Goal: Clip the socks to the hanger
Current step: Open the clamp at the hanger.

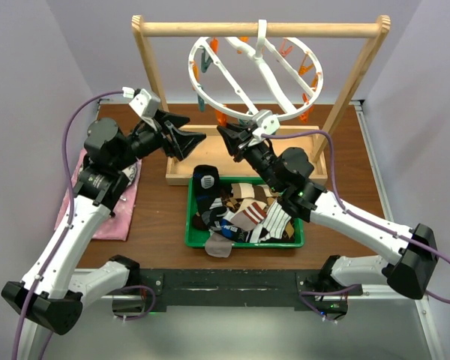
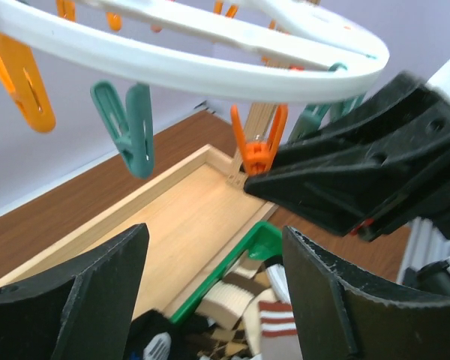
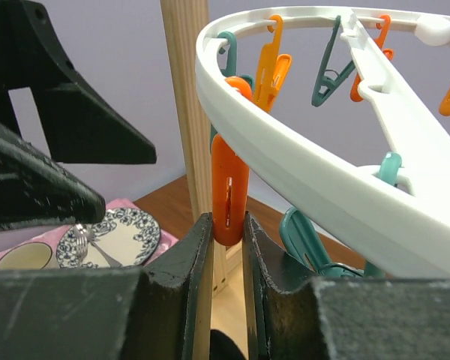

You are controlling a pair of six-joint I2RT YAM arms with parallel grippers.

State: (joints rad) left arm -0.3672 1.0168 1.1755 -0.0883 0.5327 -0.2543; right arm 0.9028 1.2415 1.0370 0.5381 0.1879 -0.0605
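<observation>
The right pincer (image 3: 227, 225) nips an orange peg (image 3: 229, 195) of the hanger (image 3: 307, 187); the left pincer (image 2: 214, 240) stands wide and empty beside it.
The hanger hangs from the wooden bar (image 1: 259, 30), so it probably swings when pushed; the peg looks like stiff, sprung plastic. The socks (image 1: 244, 210) lie heaped in the green tray (image 1: 189, 225) below, surely light, soft and limp, best taken at a cuff. No writing can be read.

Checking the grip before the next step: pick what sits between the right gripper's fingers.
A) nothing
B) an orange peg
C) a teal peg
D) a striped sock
B: the right wrist view shows the right gripper closed on both sides of an orange peg under the hanger.
</observation>
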